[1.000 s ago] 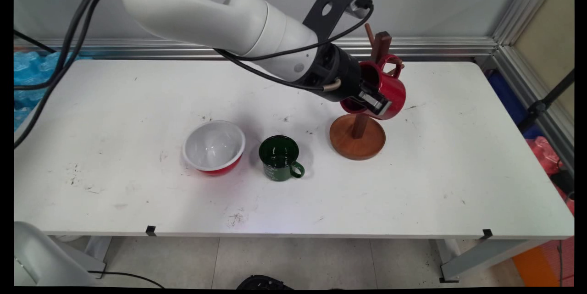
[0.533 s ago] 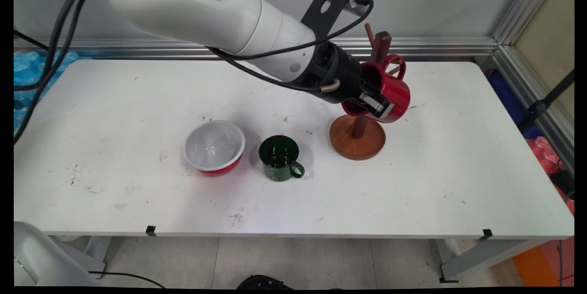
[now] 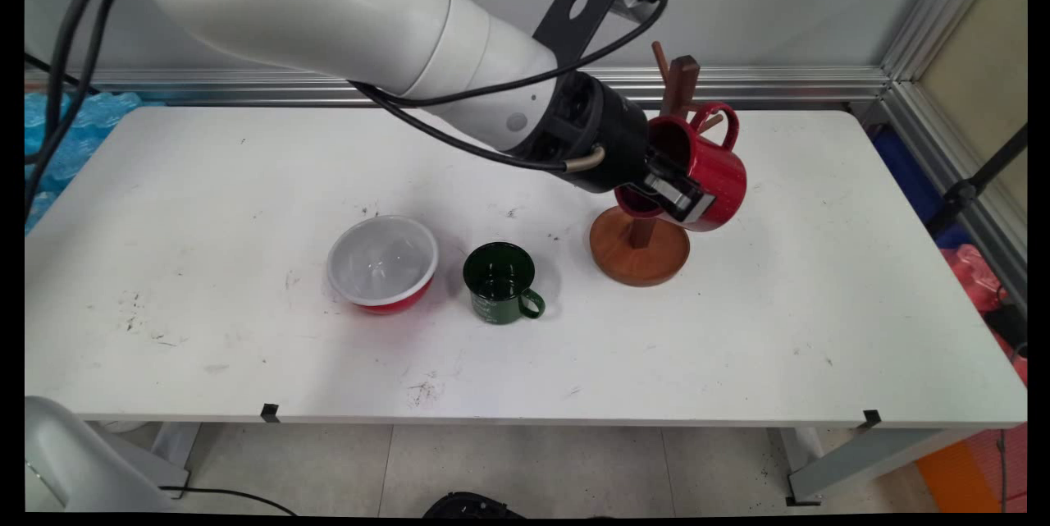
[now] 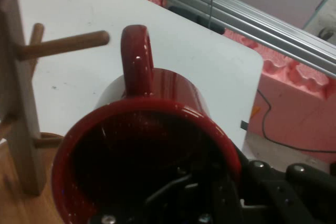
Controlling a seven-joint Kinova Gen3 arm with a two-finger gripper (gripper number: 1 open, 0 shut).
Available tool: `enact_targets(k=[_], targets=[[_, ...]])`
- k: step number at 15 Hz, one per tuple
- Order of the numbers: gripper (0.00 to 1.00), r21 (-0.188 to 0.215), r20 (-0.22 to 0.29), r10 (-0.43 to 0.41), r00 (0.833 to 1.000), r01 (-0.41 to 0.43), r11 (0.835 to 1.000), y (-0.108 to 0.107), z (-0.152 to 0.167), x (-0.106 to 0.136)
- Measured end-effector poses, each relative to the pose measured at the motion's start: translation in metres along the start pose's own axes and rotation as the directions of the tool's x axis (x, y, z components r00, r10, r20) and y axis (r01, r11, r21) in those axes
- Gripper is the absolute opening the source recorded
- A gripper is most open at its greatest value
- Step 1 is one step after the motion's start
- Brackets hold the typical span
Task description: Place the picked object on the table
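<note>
The arm slants down from upper left, its claw [image 3: 674, 191] clenched on the rim of a red mug [image 3: 712, 171] held tilted beside the wooden mug tree [image 3: 648, 206] — handle near a peg [image 4: 68, 44]. On the white desk [image 3: 205, 181], left to right: 1 bowl [image 3: 382, 263], 1 green mug [image 3: 500, 283]. Since 1 second ago, the red mug has shifted slightly right.

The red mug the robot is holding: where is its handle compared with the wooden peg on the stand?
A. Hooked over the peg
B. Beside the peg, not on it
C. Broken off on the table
B: in the hand view the red mug's handle stands free beside the peg tip, which points toward it.
</note>
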Motion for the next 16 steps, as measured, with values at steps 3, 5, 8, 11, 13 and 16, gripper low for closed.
enact_targets(k=[3, 5, 8, 11, 13, 16], targets=[[0.0, -0.013, 0.001, 0.004, 1.0, -0.004, 1.0, 0.005, -0.005, -0.001], [0.0, -0.022, 0.002, 0.007, 1.0, -0.007, 1.0, 0.008, -0.009, -0.001], [0.0, -0.028, 0.013, 0.011, 1.0, -0.011, 1.0, 0.009, -0.018, -0.003], [0.0, -0.031, 0.034, 0.022, 0.999, -0.021, 0.999, 0.006, -0.03, -0.005], [0.0, -0.028, 0.045, 0.032, 0.998, -0.031, 0.999, 0.002, -0.038, -0.004], [0.0, -0.02, 0.069, 0.061, 0.996, -0.059, 0.998, -0.007, -0.053, -0.003]])
